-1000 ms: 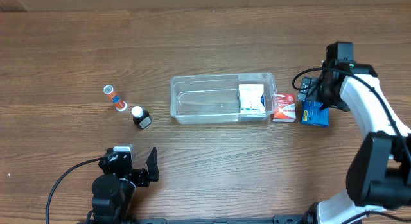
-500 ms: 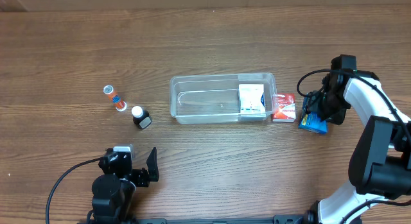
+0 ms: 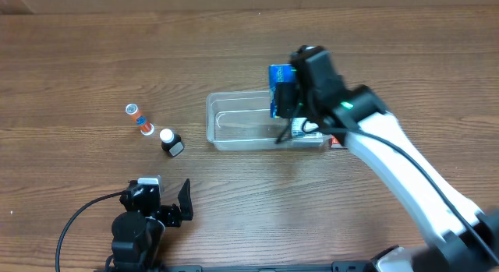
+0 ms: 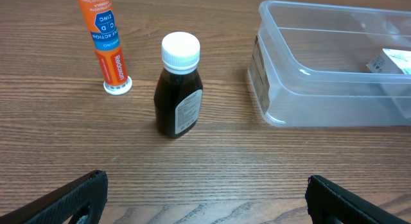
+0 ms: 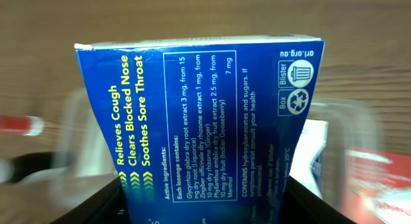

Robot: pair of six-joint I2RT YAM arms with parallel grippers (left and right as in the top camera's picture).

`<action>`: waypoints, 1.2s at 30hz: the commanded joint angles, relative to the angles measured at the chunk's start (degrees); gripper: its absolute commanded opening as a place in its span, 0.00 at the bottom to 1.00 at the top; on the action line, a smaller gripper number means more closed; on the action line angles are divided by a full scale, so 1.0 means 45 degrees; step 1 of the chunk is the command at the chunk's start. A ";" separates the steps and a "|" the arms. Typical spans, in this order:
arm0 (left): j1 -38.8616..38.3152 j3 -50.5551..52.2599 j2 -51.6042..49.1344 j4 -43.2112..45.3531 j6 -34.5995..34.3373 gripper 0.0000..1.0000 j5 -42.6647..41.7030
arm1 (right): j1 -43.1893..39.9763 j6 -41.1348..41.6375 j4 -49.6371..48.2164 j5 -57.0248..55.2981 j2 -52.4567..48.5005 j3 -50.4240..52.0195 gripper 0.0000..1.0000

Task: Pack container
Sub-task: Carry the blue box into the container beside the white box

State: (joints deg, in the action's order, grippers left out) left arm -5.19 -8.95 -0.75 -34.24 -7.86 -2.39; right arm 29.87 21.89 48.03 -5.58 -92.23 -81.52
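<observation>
- The brown wood-grain table (image 3: 93, 54) carries everything.
- The clear, rounded-corner plastic container (image 3: 242, 122) sits mid-table with its long axis running left to right. Its left part is bare.
- The right gripper (image 3: 290, 99) hangs over the container's far rim, right of its middle. It is clamped on the blue cardboard medicine box (image 5: 205, 121), with a finger on either side of the box's lower end in the wrist view.
- The container lies directly beneath the gripper and slightly to its near side. By my reading, the coming move is a short drop into the open floor left of what is already packed. The right arm is clearly the nearer one.
- The left gripper (image 4: 205, 201) rests at the near left of the table, well apart from the container. Its fingers are spread wide and hold nothing.
- A white carton (image 4: 392, 60) lies inside the container's right end.
- A dark brown bottle with a white cap (image 4: 178, 89) stands left of the container.
- An orange tube (image 4: 106, 38) stands just beyond it, farther left.
</observation>
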 commanded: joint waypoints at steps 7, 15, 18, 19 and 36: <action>-0.0063 0.0039 0.0102 0.0049 0.0233 1.00 -0.0039 | 0.0087 0.1389 -0.0884 0.1214 -0.3769 0.0131 0.64; -0.0063 0.0039 0.0102 0.0044 0.0233 1.00 -0.0039 | 0.0204 0.0408 0.0010 0.0680 -0.4182 0.0073 0.82; -0.0063 0.0039 0.0102 0.0049 0.0233 1.00 -0.0039 | 0.0204 0.0024 -0.0058 0.0355 -0.3395 -0.0661 0.84; -0.0063 0.0039 0.0102 0.0044 0.0233 1.00 -0.0039 | 0.0204 -0.0155 0.0112 0.0359 -0.2846 -0.1151 0.85; -0.0063 0.0039 0.0102 0.0044 0.0233 1.00 -0.0039 | -0.5309 0.0015 0.0495 0.1647 -0.1540 0.2399 0.59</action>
State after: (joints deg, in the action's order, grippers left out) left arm -5.19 -8.95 -0.75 -34.24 -7.86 -2.39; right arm 5.08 21.12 52.31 0.03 -98.61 -72.55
